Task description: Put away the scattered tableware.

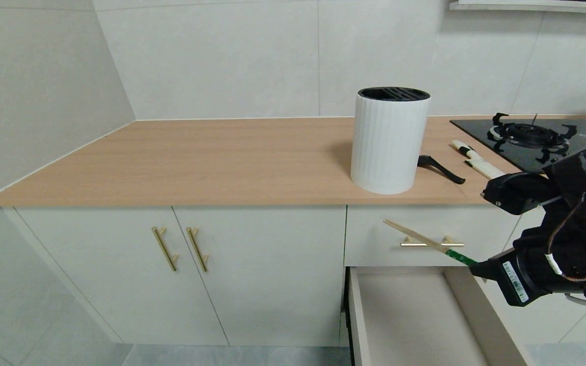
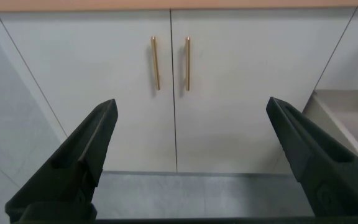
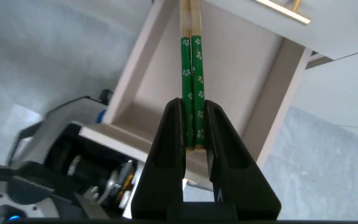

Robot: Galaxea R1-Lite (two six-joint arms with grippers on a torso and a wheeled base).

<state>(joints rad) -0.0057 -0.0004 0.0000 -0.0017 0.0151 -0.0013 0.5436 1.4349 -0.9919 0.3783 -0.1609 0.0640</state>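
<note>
My right gripper (image 1: 476,265) (image 3: 193,124) is shut on a pair of wooden chopsticks (image 1: 425,240) (image 3: 191,68) with green patterned ends. It holds them over the open lower drawer (image 1: 415,325) (image 3: 148,74), tips pointing up and left in the head view. A black-handled utensil (image 1: 440,168) and a white-handled knife (image 1: 476,158) lie on the wooden counter (image 1: 196,162), right of the white ribbed knife block (image 1: 388,141). My left gripper (image 2: 191,162) is open with nothing in it, low in front of the cabinet doors (image 2: 173,93).
A black gas hob (image 1: 532,137) sits at the counter's right end. The closed drawer above the open one has a brass handle (image 1: 431,244). Two cabinet doors with brass handles (image 1: 181,249) lie to the left. The floor is grey tile.
</note>
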